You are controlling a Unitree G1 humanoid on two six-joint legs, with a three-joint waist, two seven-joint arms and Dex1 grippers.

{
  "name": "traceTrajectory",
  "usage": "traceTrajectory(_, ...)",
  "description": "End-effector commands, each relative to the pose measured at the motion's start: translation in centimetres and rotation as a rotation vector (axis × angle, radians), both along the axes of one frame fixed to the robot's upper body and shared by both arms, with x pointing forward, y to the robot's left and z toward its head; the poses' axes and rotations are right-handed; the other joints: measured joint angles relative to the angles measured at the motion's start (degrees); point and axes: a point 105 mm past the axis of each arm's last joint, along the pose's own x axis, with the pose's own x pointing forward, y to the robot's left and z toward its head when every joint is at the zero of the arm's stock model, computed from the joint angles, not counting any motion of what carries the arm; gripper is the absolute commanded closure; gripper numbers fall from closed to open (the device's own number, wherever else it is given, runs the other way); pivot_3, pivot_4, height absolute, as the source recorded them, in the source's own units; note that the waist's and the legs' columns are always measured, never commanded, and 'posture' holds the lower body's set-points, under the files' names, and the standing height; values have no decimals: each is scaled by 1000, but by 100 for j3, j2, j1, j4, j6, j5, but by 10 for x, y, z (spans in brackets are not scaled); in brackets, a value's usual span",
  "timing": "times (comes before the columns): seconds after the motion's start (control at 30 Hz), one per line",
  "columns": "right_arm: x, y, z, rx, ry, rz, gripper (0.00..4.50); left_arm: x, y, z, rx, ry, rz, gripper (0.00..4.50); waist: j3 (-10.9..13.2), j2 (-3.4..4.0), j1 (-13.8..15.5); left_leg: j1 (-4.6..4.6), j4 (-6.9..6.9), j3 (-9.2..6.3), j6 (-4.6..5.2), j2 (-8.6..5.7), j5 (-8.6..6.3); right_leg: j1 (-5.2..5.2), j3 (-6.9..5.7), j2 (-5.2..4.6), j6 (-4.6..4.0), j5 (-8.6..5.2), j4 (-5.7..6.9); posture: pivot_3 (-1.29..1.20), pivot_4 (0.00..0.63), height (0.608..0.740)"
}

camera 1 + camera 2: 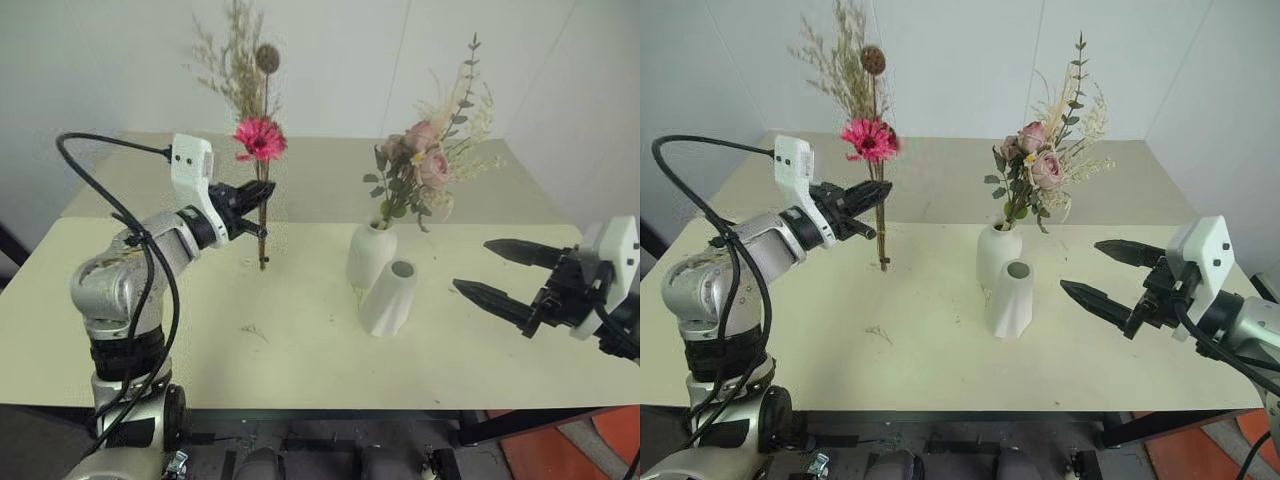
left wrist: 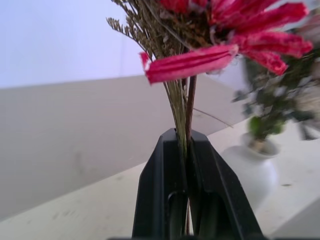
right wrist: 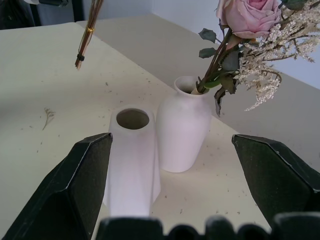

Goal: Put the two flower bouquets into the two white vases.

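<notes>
The slim bouquet (image 1: pixel 259 140) is held upright above the table (image 1: pixel 300 330), its stems pinched between the closed black fingers of the left gripper (image 1: pixel 256 205), with the bound stem ends hanging free below the jaws and clear of the tabletop. The bushy bouquet (image 1: pixel 432 165) is already seated in the rounded vase (image 1: pixel 370 252), so one half of the task can be judged as done. The faceted vase (image 1: pixel 390 297) stands empty, touching or just beside the rounded one, on its near side, with its round mouth open upward. From the held stems, that mouth lies toward the robot's right and lower down; the bouquet's long axis is close to vertical, which already matches the direction the mouth faces. The coming move is therefore judged to be a sideways carry followed by a straight descent. The right gripper (image 1: pixel 505 270) is spread wide and empty, near the faceted vase on its far side from the left arm.
</notes>
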Motion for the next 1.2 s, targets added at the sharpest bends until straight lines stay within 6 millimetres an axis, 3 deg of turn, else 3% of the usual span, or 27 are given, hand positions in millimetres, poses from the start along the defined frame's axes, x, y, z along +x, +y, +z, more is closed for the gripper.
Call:
traceTrajectory(0.03,-5,-5,10,-16,-26,-3,0,-25,-14,29,-55,-180,-193,4486,0,0,-1,-1,0,1,0,0,0,0,0,0,0,0,-1,0,150,740)
traceTrajectory(0.27,-16,-7,8,-36,13,42,0,-43,-45,45,-131,-279,-464,4486,0,0,22,2,3,0,0,0,0,6,0,1,1,0,-2,0,150,740)
traceTrajectory(0.63,-33,-9,13,-22,25,88,0,-49,-110,50,-179,-321,-736,4486,1,-2,61,1,2,0,1,-1,0,7,0,2,1,0,-5,0,150,740)
traceTrajectory(0.9,-40,-12,14,-19,12,62,0,-47,-142,42,-159,-310,-817,4486,1,-2,60,2,2,-1,1,-1,0,8,1,3,2,0,-5,0,150,740)
traceTrajectory(1.2,-43,-12,14,-16,-3,38,0,-35,-168,21,-116,-309,-783,4486,2,-3,73,1,1,-1,1,-1,0,7,1,3,2,0,-9,0,150,740)
